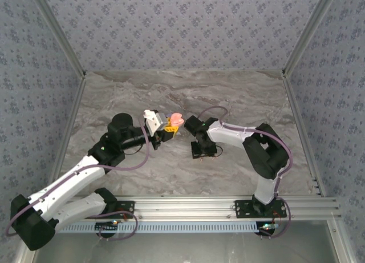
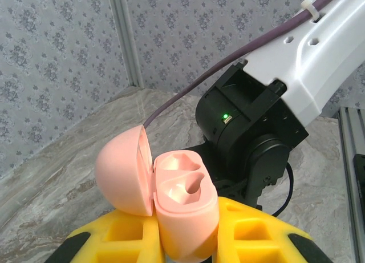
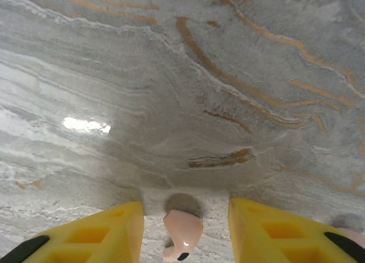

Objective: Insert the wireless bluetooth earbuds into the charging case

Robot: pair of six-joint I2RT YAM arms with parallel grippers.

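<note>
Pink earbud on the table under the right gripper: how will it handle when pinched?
Probably slippery: the earbud is glossy and rounded, so it may squirt out between the yellow fingers. Likely light, being tiny beside them, so a nudge could skate it across the marble table. Its lopsided shape suggests it pivots rather than rolls.

The pink charging case (image 2: pixel 182 217) looks like smooth plastic with a soft satin sheen, and the yellow fingers (image 2: pixel 128 234) gripping it are duller, matt plastic. The pink earbud (image 3: pixel 182 235) is glossier, catching a small highlight, on a polished marble-patterned table (image 3: pixel 228 75) that mirrors a glare. Ribbed bare-metal rails (image 1: pixel 228 205) line the table's near edge.
</note>
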